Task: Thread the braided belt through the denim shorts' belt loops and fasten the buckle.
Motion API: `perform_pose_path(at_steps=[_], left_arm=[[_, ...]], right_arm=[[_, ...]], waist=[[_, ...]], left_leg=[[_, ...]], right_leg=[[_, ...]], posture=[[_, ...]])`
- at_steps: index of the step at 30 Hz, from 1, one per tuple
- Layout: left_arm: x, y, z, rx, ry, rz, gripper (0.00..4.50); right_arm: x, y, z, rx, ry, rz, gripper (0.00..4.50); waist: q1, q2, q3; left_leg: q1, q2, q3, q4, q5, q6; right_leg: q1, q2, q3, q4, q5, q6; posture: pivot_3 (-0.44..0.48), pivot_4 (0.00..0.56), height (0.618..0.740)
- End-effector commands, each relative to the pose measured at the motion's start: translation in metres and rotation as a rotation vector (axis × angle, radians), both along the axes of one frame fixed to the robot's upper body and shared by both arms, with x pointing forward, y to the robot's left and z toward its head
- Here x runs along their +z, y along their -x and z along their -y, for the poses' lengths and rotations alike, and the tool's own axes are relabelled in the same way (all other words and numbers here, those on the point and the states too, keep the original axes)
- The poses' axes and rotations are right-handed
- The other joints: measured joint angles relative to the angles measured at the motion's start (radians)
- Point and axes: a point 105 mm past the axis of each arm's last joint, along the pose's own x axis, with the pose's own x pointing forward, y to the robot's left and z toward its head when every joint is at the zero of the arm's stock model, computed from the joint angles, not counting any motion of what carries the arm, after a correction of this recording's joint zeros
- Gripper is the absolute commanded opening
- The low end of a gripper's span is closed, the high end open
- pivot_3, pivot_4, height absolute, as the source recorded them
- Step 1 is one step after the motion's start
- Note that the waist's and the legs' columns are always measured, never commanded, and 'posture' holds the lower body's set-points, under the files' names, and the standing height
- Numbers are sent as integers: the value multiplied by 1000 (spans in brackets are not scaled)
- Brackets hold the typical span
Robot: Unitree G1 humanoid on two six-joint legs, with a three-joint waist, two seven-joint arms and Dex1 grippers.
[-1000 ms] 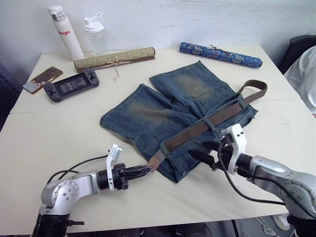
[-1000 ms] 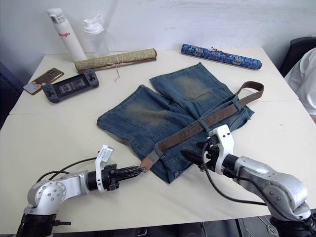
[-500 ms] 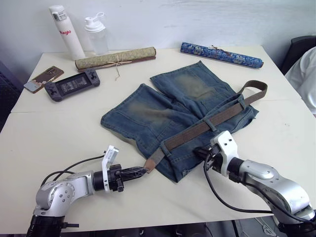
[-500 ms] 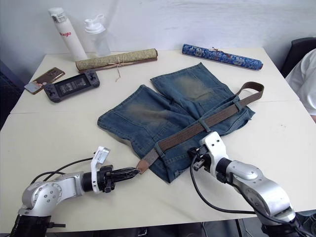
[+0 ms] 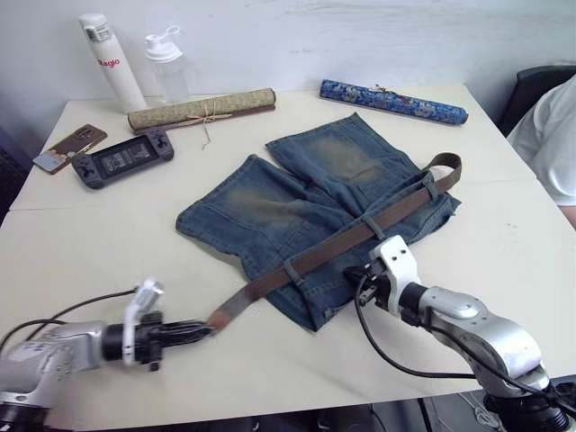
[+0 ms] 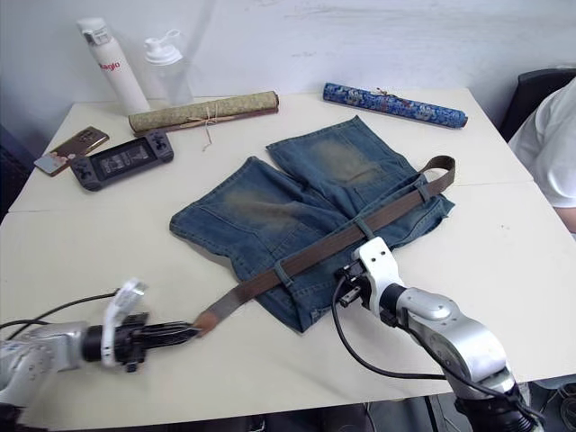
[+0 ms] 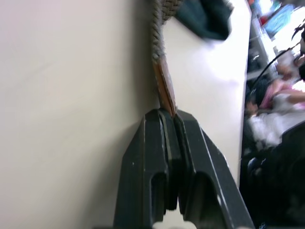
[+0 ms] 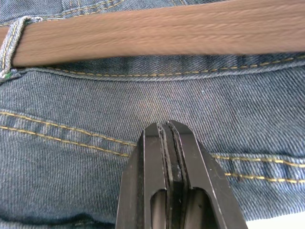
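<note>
The left tool [image 5: 200,329] is clamped on the leather tip of the braided belt [image 5: 360,236], which runs from it through the belt loops [image 5: 293,271] across the denim shorts [image 5: 310,207] on the desk [image 5: 81,243]. The right tool [image 8: 167,131], fingers together, presses denim just below the strap. The left arm is pulling the belt leftward through the loops; no buckle is visible.

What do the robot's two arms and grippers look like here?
Both arms are silver-grey metal with rounded joint housings and a white bracket at each wrist. A loose black cable runs along each forearm. The left gripper and right gripper each have two black fingers. No markings are readable.
</note>
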Motion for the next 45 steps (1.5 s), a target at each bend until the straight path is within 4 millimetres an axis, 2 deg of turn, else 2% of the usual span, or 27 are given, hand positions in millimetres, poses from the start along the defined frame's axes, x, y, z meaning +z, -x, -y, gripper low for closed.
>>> perform_pose_path(at_steps=[1, 4, 9, 14, 18, 23, 27, 30, 36, 38, 41, 44, 45], left_arm=[[-2, 5, -47, 21, -138, -4, 0], [8, 4, -96, 62, -295, 19, 0], [15, 7, -149, 158, -455, 17, 0], [10, 11, -178, 233, -594, 10, 0], [8, 6, -184, 249, -647, 35, 0], [10, -8, -176, 253, -604, 101, 0], [21, -26, -162, 250, -529, 187, 1474], [41, -39, -151, 249, -448, 263, 2766], [69, -47, -140, 220, -400, 339, 2782], [85, -53, -130, 202, -360, 388, 2782], [105, -55, -100, 113, -257, 428, 2782], [110, -48, -72, 26, -192, 414, 2782], [103, -37, -41, -80, -144, 396, 2782]], right_arm=[[-22, 4, 0, -3, 38, -91, 19], [-22, 3, -2, 1, 32, -89, 19], [-19, 1, -7, 8, 17, -82, 19], [-18, 0, -9, 14, 16, -77, 19], [-17, -2, -8, 10, 16, -73, 19], [-14, -3, -10, 10, -3, -63, 19], [-7, -7, -9, -8, -33, -45, 0], [2, -8, -7, -12, -79, -24, 984], [13, -4, -8, 14, -141, -21, 3638], [17, -3, -6, 19, -161, -20, 4432], [26, -4, 1, 6, -184, -3, 4432], [32, -4, 7, 9, -190, 10, 4432], [39, -5, 12, 8, -198, 33, 4432]], waist=[[-5, 0, 0], [-10, 1, 0], [-15, 1, 0], [-14, 1, 0], [-13, 4, -2], [-11, 9, -4], [-6, 7, -4], [3, 7, -4], [17, -5, 0], [16, -8, 1], [16, -8, 2], [15, -5, 4], [15, -5, 4]], left_leg=[[0, 1, -1, -1, 0, -1], [1, 1, -1, -3, 0, -1], [3, 2, 0, -6, 1, -1], [5, 2, 1, -6, 1, -1], [10, 3, 4, -7, 1, -1], [11, 4, 6, -7, 2, -2], [12, 4, 7, -6, 2, -2], [11, 4, 7, -6, 2, -2], [6, 4, 4, 0, 1, -1], [4, 4, 4, 1, 0, -1], [1, 4, 3, 3, 0, 0], [-2, 4, 2, 3, 0, 0], [-3, 4, 1, 3, 0, 0]], right_leg=[[0, 0, -1, 0, -1, -2], [-1, 0, -1, 0, -1, -3], [-1, 0, -2, 2, -2, -4], [0, 0, -2, 4, -2, -4], [0, 0, -2, 9, -3, -5], [0, 1, -3, 11, -3, -6], [0, 1, -3, 13, -3, -6], [0, 0, -4, 12, -3, -6], [-1, 0, -6, 13, -3, -6], [-1, 0, -6, 12, -3, -5], [-2, 0, -7, 11, -3, -5], [-3, 0, -9, 10, -2, -4], [-3, 0, -9, 10, -2, -4]], posture=[[0, 150, 717], [0, 150, 717], [0, 150, 717], [0, 150, 717], [0, 150, 717], [0, 150, 717], [0, 150, 717], [0, 150, 717], [0, 150, 717], [0, 150, 717], [0, 150, 717], [0, 150, 717], [0, 150, 717]])
